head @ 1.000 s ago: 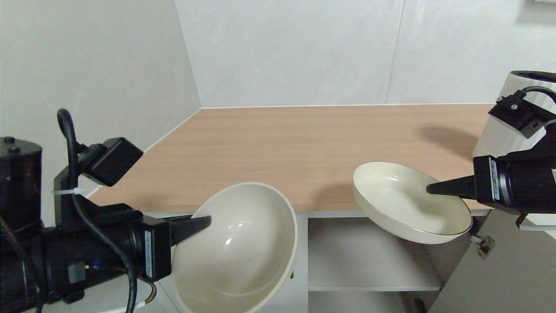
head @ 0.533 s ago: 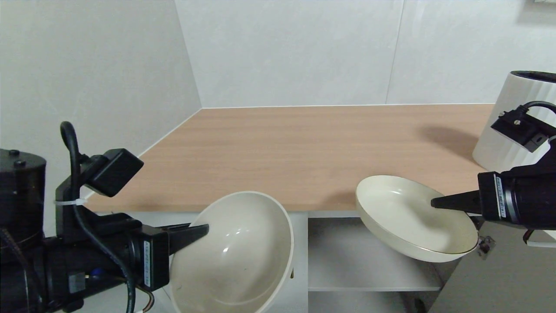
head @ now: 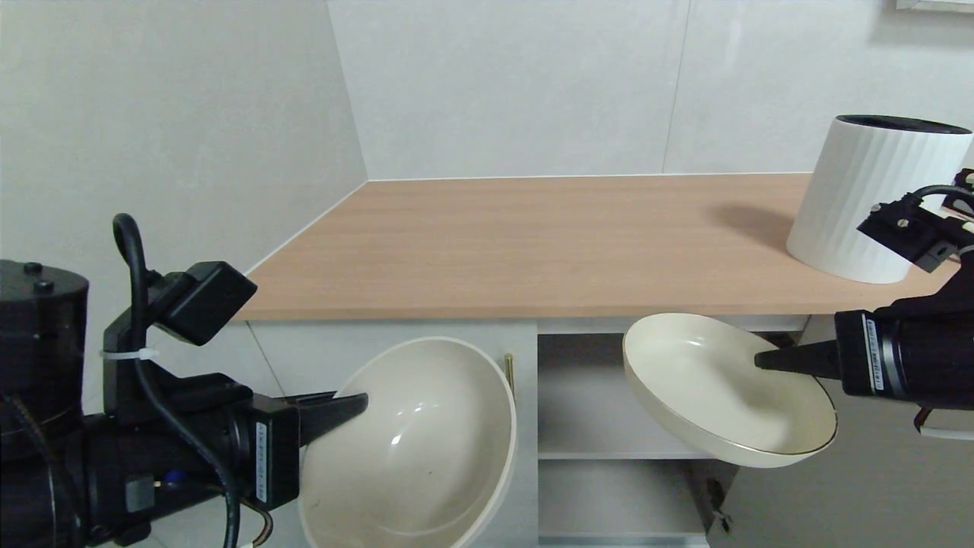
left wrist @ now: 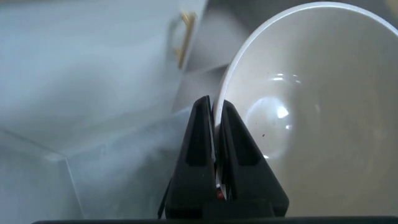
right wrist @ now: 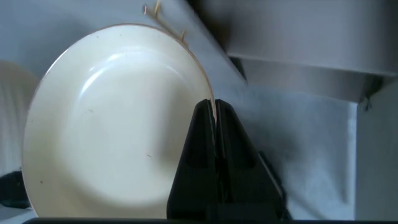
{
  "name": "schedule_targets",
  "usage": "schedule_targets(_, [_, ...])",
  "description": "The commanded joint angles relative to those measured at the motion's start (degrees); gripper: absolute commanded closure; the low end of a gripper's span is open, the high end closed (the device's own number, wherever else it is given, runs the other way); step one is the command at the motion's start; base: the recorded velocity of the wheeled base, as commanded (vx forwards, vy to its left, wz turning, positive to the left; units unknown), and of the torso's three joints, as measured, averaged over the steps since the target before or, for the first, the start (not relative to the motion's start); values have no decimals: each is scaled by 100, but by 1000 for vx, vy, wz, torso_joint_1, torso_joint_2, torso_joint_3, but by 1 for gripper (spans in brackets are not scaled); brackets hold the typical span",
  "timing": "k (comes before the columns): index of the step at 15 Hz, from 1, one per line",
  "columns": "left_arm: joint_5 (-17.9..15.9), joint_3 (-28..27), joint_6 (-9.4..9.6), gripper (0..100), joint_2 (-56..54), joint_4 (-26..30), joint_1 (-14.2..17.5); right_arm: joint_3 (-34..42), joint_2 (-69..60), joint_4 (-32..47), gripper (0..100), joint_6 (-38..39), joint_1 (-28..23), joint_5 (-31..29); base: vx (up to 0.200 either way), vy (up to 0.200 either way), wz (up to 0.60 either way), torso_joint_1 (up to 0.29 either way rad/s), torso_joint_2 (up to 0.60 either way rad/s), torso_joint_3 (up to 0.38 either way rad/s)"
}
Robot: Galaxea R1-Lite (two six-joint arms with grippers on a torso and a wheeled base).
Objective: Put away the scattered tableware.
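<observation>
My left gripper point(head: 358, 402) is shut on the rim of a deep cream bowl point(head: 415, 449), held tilted in front of the closed left cabinet door point(head: 380, 346). The left wrist view has the same bowl point(left wrist: 311, 106) with its rim pinched between my gripper's fingers point(left wrist: 214, 118). My right gripper point(head: 765, 359) is shut on the rim of a shallow cream plate point(head: 715, 392), held in front of the open cabinet compartment point(head: 578, 403). Up close in the right wrist view, the plate point(right wrist: 118, 118) has its gold-edged rim clamped at the gripper point(right wrist: 215, 112).
A wooden countertop point(head: 533, 243) runs above the cabinet. A white ribbed cylinder container point(head: 867, 198) stands on it at the far right. The open compartment has a white shelf point(head: 601, 449) with room below. The opened door point(head: 845, 487) hangs at the lower right.
The head view has dropped, so the cabinet front shows more. Both arms have stayed at about the same height with their dishes. Both grips are unchanged.
</observation>
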Motion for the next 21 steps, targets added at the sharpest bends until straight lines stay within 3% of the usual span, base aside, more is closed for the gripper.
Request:
schedule_targets(1, [-1,1,-4,100,17,-4,-2,236,-22,-152,100,-118,-6,-27,0,0,0,0,0,0])
schedule_targets(5, [-1,1,-4,100,26,-4,-2,596,-13,-811,100,-223,-6,-159,0,0,0,0,0,0])
schedule_targets(14, [-1,1,-4,100,61,-4,-2,702,31,-838,100,-338,-6,-185,0,0,0,0,0,0])
schedule_targets(21, [-1,1,-4,100,70,-4,-2,702,66,-838,100,-346,-6,-185,0,0,0,-120,361,235])
